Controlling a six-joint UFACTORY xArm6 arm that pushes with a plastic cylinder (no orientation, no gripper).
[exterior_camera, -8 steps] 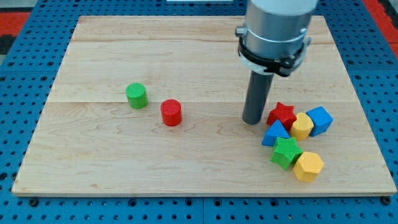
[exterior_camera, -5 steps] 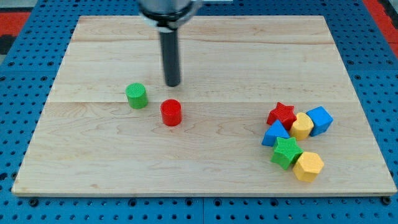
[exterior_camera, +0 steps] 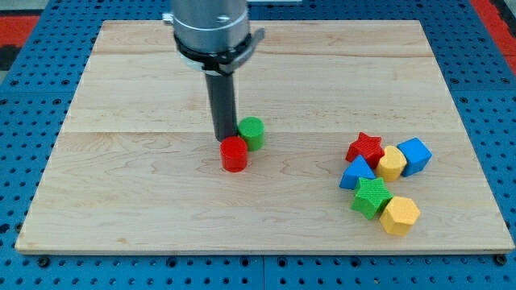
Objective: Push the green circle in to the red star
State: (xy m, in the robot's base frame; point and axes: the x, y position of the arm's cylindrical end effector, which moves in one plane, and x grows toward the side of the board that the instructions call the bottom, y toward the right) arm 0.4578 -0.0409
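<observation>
The green circle (exterior_camera: 252, 132) sits near the board's middle, touching the upper right of a red circle (exterior_camera: 235, 154). My tip (exterior_camera: 223, 142) stands just left of the green circle and right above the red circle, close against both. The red star (exterior_camera: 365, 148) lies far to the view's right, in a cluster of blocks.
Next to the red star lie a yellow block (exterior_camera: 392, 163), a blue block (exterior_camera: 414, 155), a blue triangle-like block (exterior_camera: 356, 173), a green star (exterior_camera: 372, 196) and a yellow hexagon (exterior_camera: 399, 215). The wooden board (exterior_camera: 121, 201) rests on a blue pegboard.
My tip swept from beside the red star to the left, then came back down. The green circle has moved right, from the left of the red circle to its upper right. The red circle shifted slightly right.
</observation>
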